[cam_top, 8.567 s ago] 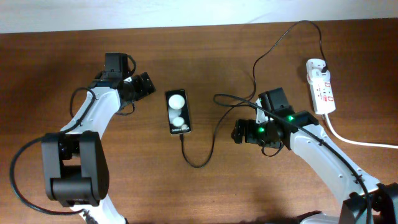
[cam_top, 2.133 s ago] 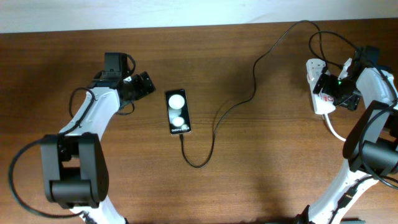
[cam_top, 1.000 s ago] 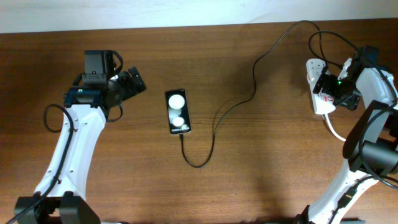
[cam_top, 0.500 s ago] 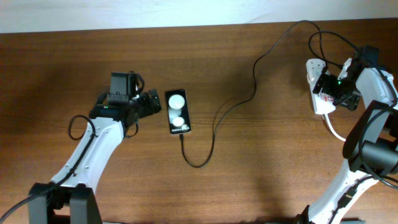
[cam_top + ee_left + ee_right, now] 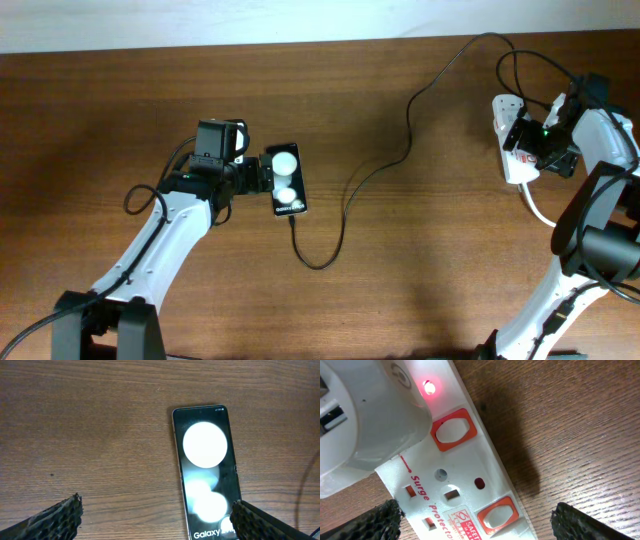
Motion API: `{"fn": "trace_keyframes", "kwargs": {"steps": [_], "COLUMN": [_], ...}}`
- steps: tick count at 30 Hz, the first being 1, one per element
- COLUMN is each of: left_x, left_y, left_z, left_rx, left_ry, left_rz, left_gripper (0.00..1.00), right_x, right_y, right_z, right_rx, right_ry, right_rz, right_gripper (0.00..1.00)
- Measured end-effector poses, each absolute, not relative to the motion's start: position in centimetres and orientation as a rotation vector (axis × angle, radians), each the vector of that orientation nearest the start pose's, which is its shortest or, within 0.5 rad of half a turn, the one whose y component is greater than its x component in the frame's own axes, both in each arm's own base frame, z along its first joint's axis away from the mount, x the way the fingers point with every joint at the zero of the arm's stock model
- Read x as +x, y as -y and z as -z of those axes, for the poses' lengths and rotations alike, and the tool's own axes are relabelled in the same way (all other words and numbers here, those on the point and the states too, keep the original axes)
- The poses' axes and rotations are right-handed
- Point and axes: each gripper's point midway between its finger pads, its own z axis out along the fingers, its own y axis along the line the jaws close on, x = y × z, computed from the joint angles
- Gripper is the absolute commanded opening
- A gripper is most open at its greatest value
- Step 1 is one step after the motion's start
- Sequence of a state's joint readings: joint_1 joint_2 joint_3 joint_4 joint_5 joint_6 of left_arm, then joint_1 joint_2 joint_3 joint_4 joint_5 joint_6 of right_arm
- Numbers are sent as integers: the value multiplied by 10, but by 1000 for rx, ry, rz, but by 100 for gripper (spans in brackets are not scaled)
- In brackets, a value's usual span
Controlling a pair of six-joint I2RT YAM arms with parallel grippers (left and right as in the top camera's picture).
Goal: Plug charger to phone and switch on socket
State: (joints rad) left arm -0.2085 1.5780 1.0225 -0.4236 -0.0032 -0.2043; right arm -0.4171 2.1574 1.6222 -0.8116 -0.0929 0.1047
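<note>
The left gripper has swung in from the left of the table and now hovers just beside the phone, fingers wide apart and empty. The charger runs to the phone's near end and seems plugged in. The right gripper stays over the socket, fingers apart, holding nothing. A red lamp glows there, so the switch looks on — the task seems nearly done. Open wood lies in front of the phone; the far table edge is near the socket.

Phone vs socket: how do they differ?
The phone is black and glossy; the socket is white with red markings. The phone lies centre-left; the socket far right. The socket has a red lamp lit; the phone shows only white spots. Both lie flat.
</note>
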Motion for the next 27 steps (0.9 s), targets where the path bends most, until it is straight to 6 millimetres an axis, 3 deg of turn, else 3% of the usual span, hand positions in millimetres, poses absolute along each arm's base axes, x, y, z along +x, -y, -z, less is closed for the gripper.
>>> {"fn": "trace_keyframes", "kwargs": {"steps": [21,27], "left_x": [401,395], "left_y": [89,90], "left_z": [-105,-88], "left_rx": [75,81], "left_ry": [-2491,-2458], "left_rz": [184,204], "left_gripper": [99,99], "right_x": [429,429], "right_y": [173,173], "right_z": [-21,-21], "right_rx": [735,735], "right_ry": [-2811,-2811], "right_rz": [-83,-83], "right_gripper": [99,99]}}
